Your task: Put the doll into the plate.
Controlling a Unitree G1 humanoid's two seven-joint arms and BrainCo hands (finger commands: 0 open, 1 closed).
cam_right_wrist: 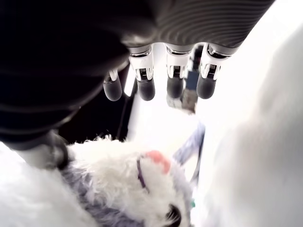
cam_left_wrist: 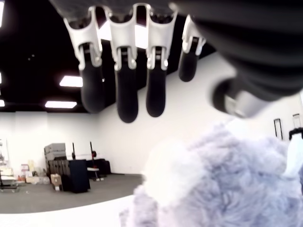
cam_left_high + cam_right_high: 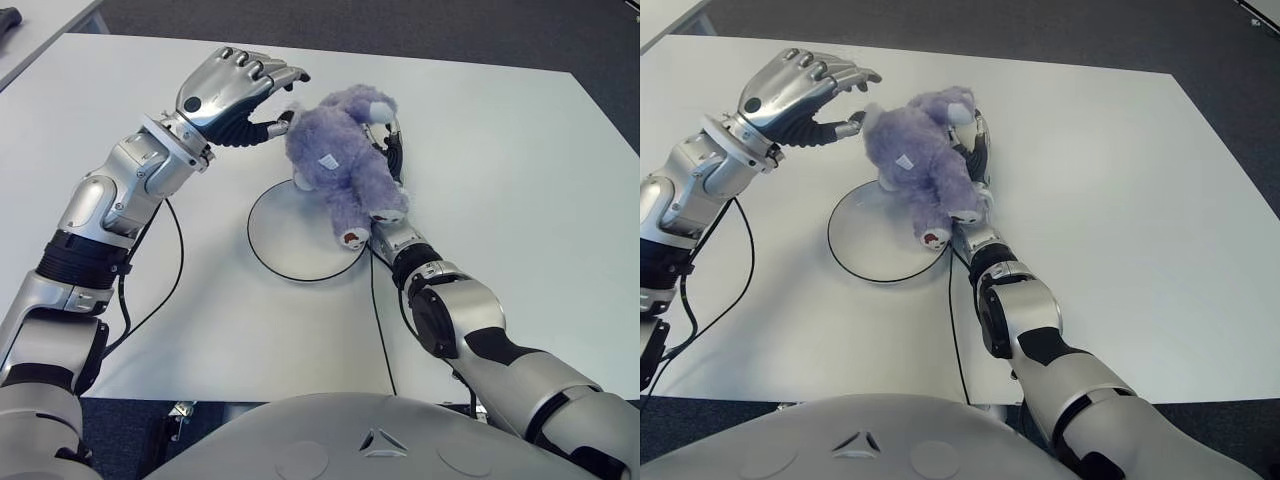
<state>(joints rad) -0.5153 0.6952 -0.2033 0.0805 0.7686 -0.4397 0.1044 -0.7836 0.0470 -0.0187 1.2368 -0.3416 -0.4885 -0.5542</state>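
White laminate makes up the surface (image 3: 520, 160), filling most of both eye views, and on it, just below centre, lies the round white plate (image 3: 275, 235) with its thin dark rim. The purple plush teddy bear (image 3: 345, 160) comes next in size — it sits at centre frame, its lower body and one foot over the plate's right edge, its head up and to the left, past the rim.

The right hand (image 3: 977, 160) reaches up from the lower right and is pressed along the bear's right side; its own wrist view shows the fingers (image 1: 145, 87) extended past the bear's white muzzle and not wrapped round it, so it seems to cradle or push, not grip. The left hand (image 3: 262, 95) hovers at upper left of centre, fingers spread and loosely bent, the thumb tip at the bear's fur, holding nothing.

To finish well, I judge the bear should be shifted left and down in the frame until head and limbs all lie inside the rim — the left hand steadying it so it does not roll off the far side.
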